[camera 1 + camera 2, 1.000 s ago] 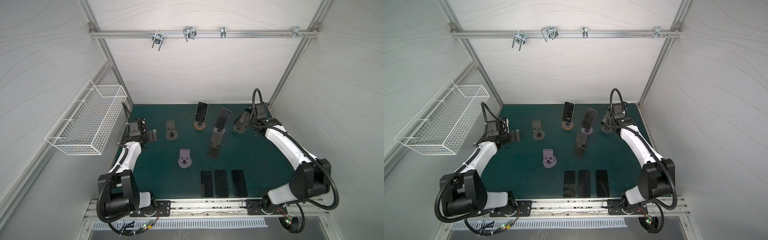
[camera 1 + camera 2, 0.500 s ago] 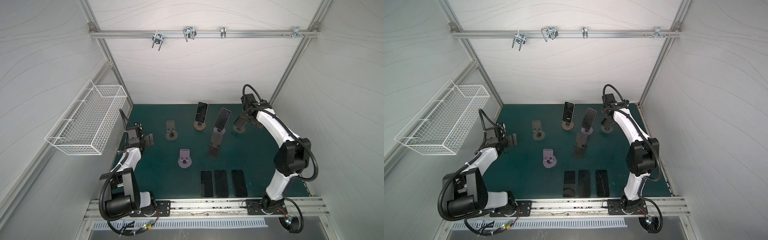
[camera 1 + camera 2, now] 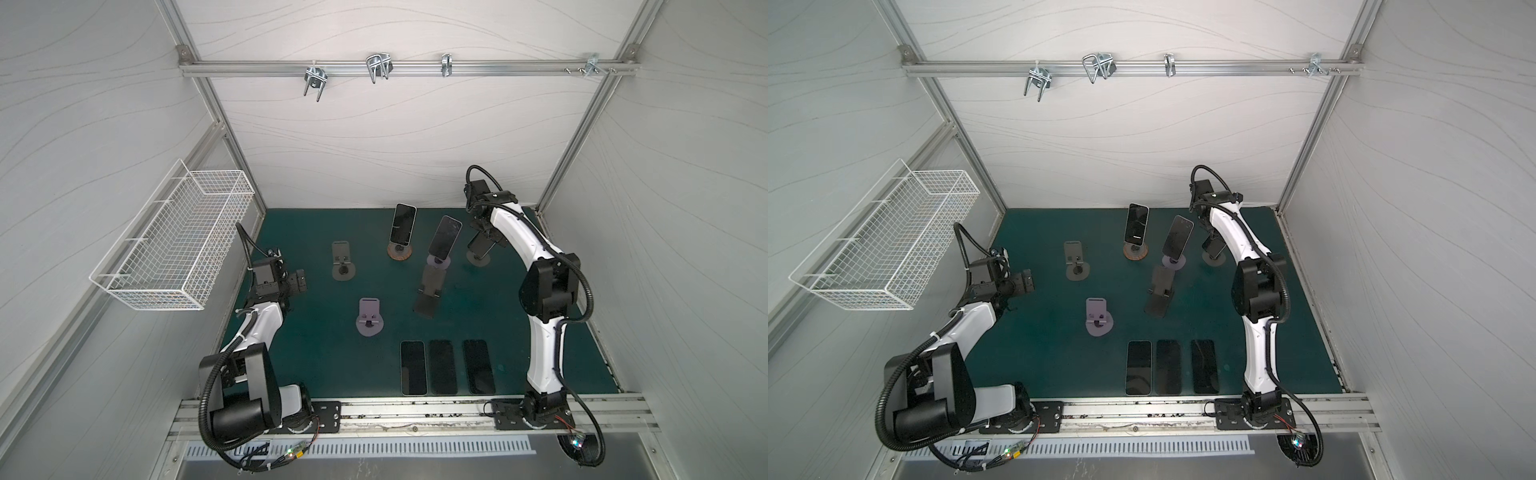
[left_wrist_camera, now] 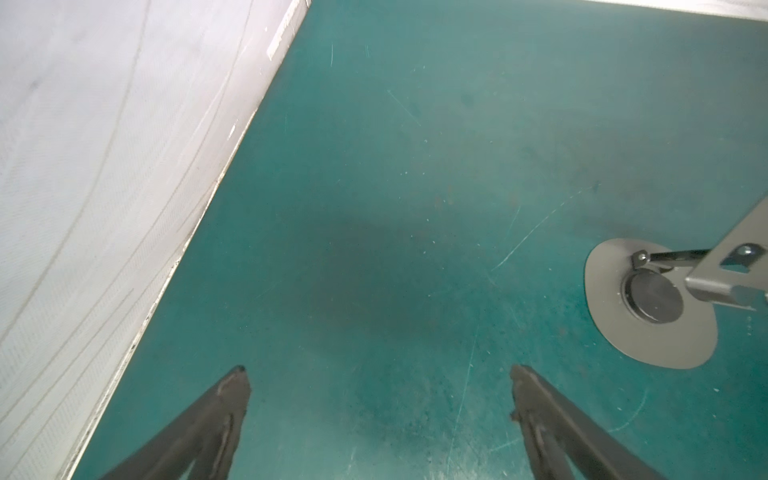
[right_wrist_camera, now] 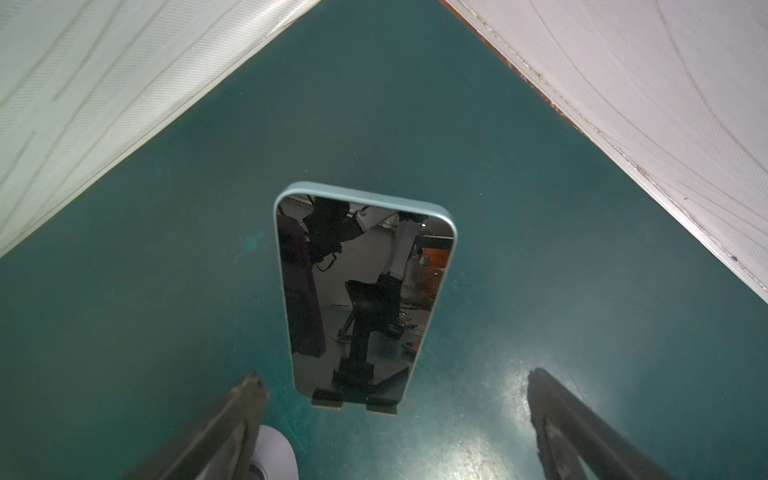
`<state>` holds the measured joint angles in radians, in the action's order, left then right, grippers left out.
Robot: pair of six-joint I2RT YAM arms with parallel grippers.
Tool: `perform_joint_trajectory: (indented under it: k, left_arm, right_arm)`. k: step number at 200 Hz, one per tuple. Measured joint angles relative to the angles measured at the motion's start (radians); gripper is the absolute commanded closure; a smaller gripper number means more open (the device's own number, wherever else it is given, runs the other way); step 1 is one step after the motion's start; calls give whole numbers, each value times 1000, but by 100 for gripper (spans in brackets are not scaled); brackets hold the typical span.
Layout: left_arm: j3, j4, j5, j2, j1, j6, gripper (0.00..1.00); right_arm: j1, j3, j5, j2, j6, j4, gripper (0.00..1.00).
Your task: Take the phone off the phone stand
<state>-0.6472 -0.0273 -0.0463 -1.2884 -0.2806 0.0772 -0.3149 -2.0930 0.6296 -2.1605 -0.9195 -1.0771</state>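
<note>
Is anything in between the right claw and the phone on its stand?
Nothing: in the right wrist view, just bare green mat separates the open right gripper and its fingers from the phone.

Green mat [image 3: 316, 345]: six stands [image 3: 369, 320], three flat phones [image 3: 443, 366].

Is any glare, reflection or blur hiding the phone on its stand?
Right wrist view: the screen of the phone mirrors the arm and room, yet its edges are sharp; the near fingertips look soft. Left wrist view: a dim shadow lies on the mat. Both top views: even light, no strong glare.
</note>
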Motion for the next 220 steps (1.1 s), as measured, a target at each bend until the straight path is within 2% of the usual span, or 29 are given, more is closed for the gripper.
perform_joint_trajectory:
  k: [113,220]
  left_arm:
    - [4,-10,-2,3,-1,0,1]
    - [4,-10,-3,3,-1,-1,0]
  right_arm:
    - [-3,-177,85,-154,-30,-71,1]
    - [-5,-183,92,-199,-95,-107,1]
